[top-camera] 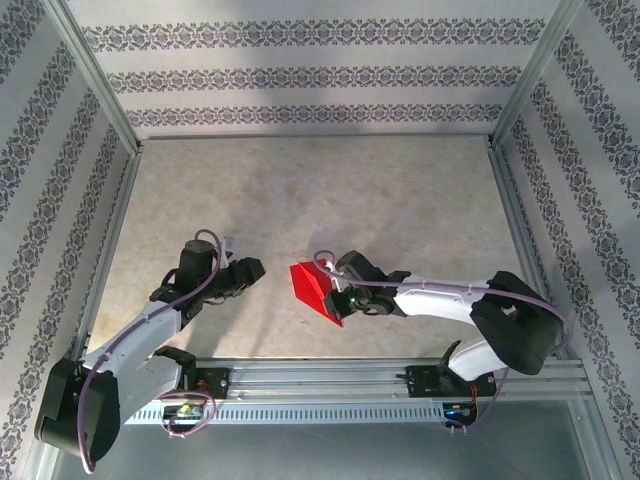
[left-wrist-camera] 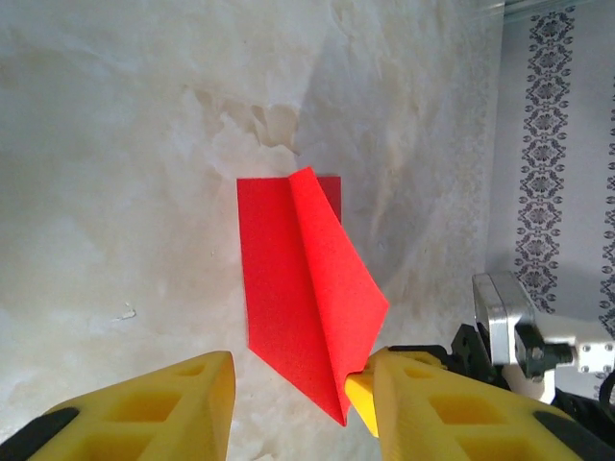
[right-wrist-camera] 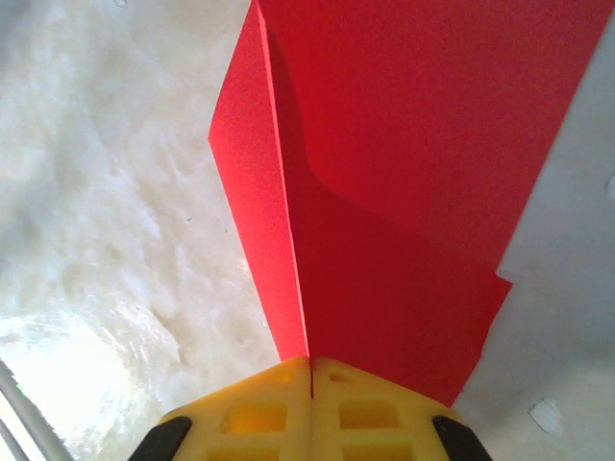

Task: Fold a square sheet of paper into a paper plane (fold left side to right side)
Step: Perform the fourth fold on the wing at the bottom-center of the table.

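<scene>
Marble tabletop from above: the red paper lies mid-table, just right of my left gripper, whose jaws are part-open and empty. Left wrist: its long axis runs away from me. Right wrist: my right gripper pinches its raised fold.

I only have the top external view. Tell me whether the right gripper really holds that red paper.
Observer: On its wrist camera the right gripper is shut on the red paper, fingers pressed together at a crease.
Operator: Report the left gripper.
Observer: Its wrist camera shows the left gripper open, holding nothing.
Operator: Describe the paper.
Observer: One triangular flap stands up along a crease; the rest lies flat on the table.
</scene>
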Available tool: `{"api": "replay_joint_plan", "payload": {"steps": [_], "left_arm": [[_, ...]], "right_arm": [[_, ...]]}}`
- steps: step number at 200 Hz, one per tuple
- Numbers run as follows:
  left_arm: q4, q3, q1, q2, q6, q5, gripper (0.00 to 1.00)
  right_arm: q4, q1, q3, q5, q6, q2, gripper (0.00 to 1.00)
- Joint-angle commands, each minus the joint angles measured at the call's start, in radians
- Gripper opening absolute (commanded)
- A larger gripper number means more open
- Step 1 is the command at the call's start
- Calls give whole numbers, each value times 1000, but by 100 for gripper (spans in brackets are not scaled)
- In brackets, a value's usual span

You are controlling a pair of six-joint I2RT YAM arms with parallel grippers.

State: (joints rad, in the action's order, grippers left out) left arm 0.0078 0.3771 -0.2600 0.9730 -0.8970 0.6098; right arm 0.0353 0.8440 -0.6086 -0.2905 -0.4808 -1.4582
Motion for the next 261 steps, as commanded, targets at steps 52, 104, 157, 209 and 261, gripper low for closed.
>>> {"api": "replay_joint_plan", "payload": {"steps": [52,104,157,209,261], "left_arm": [[149,-9,-78,93,-51,26,43],[206,71,-224,251,-60,-65,43],[206,164,-292,399,-42,-92,43],[183,226,-332,498,-29,-117,41],[201,267,-357,586,-29,-133,41]], "right_arm": [[-231,-132,90,-305,-106,-15,0],[-326,-163,110,-381,-152,-90,0],[-392,-184,122,-416,-178,-135,0],[-426,-195,134,-429,-191,-144,0],[-449,-201,136,-443,-199,-159,0]]}}
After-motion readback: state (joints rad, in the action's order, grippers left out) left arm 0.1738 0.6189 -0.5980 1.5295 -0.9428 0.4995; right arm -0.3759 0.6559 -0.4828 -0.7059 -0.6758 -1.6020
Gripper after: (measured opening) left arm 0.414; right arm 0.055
